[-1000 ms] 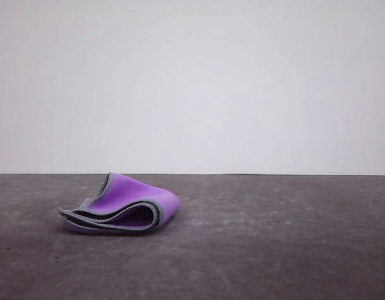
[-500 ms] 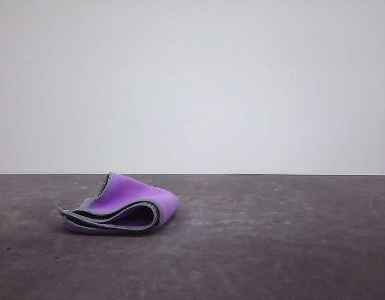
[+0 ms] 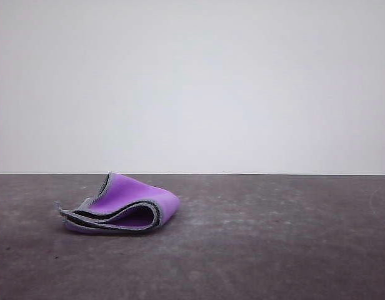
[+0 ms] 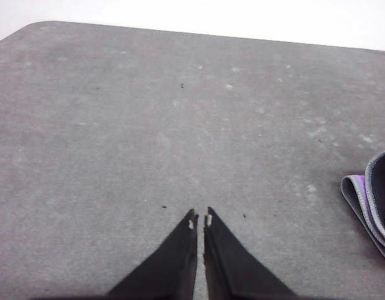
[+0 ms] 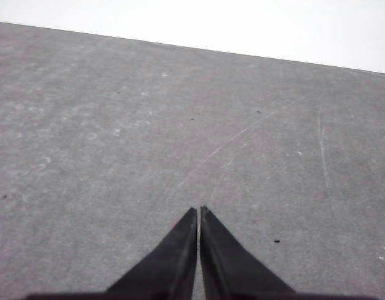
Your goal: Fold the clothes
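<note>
Currently the cloth lies folded over on the table, left of centre, purple side out, layers loosely stacked. Left gripper and right gripper are closed and empty, apart from it. Folding appears incomplete.

Front low, level; wrists overlook table; left shares cloth.

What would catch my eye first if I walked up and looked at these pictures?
The cloth: a bright purple bundle, loosely folded over itself with a grey edge, lying left of centre on the dark grey table. Next, two pairs of black pointed jaws, the left gripper and the right gripper, each shut and poised over bare tabletop, the left one with the cloth's edge off to one side.
</note>
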Controlling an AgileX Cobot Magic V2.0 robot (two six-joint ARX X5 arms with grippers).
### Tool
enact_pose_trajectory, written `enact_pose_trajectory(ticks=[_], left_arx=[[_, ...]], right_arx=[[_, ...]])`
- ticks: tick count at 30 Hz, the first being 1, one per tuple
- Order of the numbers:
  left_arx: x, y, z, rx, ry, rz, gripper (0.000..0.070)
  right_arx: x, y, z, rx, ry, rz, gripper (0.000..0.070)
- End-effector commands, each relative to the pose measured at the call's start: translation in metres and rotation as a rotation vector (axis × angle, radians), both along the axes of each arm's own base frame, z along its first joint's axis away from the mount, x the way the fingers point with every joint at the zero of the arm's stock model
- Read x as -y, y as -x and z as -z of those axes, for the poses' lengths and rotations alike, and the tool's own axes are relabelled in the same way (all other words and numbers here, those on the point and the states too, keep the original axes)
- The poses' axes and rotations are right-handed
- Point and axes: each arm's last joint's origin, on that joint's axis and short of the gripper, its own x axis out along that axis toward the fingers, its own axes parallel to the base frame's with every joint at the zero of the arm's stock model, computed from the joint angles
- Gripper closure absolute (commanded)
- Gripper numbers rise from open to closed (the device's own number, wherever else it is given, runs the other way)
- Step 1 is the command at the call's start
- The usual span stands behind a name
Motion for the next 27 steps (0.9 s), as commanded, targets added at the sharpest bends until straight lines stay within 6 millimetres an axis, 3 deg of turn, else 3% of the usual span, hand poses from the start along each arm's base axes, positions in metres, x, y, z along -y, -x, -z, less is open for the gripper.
enact_pose_trajectory(ticks=[1, 27], left_arx=[[-0.0001, -0.0006, 0.0073, -0.029, -0.002, -0.002, 0.0699], [-0.0001, -0.0006, 0.0074, -0.029, -0.002, -0.002, 0.0699]], right_arx=[[-0.0001, -0.0006, 0.0016, 0.003, -0.012, 0.0, 0.07], [-0.0001, -0.0006, 0.0016, 0.003, -0.012, 0.0, 0.07]])
